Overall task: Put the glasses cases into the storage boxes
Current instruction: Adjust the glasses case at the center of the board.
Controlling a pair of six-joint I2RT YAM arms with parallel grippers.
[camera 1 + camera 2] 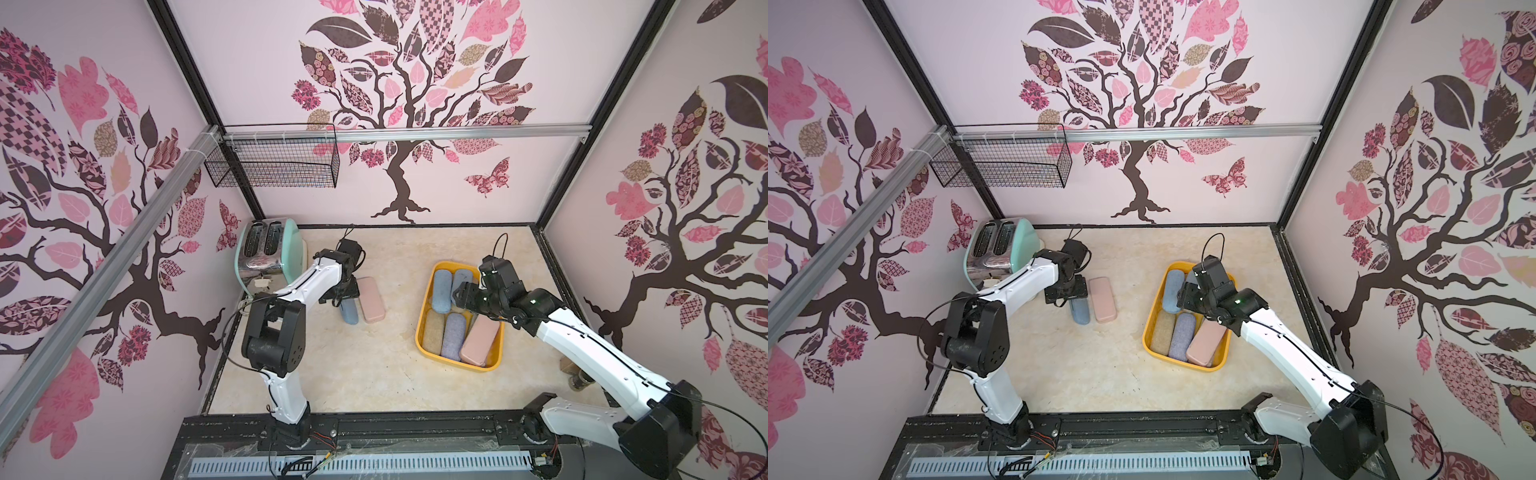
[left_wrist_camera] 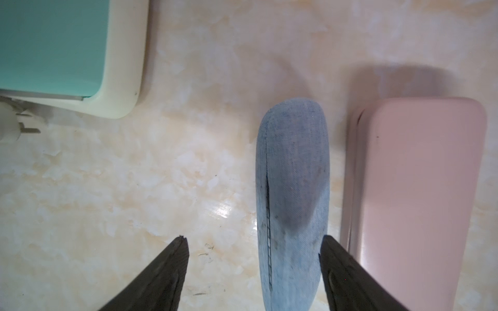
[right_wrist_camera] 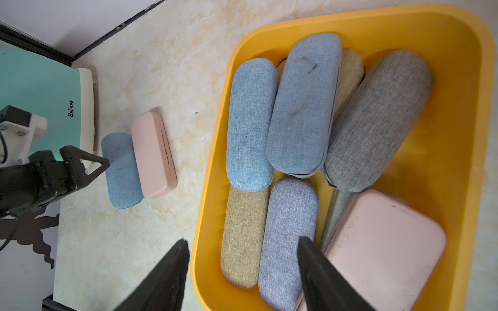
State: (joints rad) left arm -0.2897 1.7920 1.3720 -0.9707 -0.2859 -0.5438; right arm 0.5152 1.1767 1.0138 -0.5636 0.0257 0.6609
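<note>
While the left gripper (image 2: 253, 238) is hanging low over the marble-patterned table (image 1: 374, 374), I am seeing its jaws standing apart and gripping nothing. Through the left wrist camera, the loose blue case (image 2: 293, 188) is lying lengthwise between the two fingers. It is appearing to touch one of them, while a strip of bare table is showing between it and the other finger (image 2: 167, 272). The loose pink case (image 2: 417, 202) is lying just beside it, parallel, with their long sides almost meeting. Both are sitting near the teal toaster (image 1: 266, 249) in the far left corner, well apart from the yellow tub (image 3: 213, 188).

The right gripper (image 3: 242, 239) is hovering above the tub wall that is facing the left arm, jaws spread and holding nothing. One finger is sitting over bare table outside the tub, the other over the cases inside.

Inside the tub I am making out two rows. At the far end, a flat blue case (image 3: 252, 123) is lying beside a tilted blue case (image 3: 304, 105), which is resting partly on a buried tan case (image 3: 350, 70), and a grey case (image 3: 377, 121) is slanting against them. Nearer my side, a tan case (image 3: 244, 237), a lavender case (image 3: 288, 242) and a boxed pink case (image 3: 382, 250) are lying next to one another. A black wire basket (image 1: 274, 162) is hanging from the back rail.
</note>
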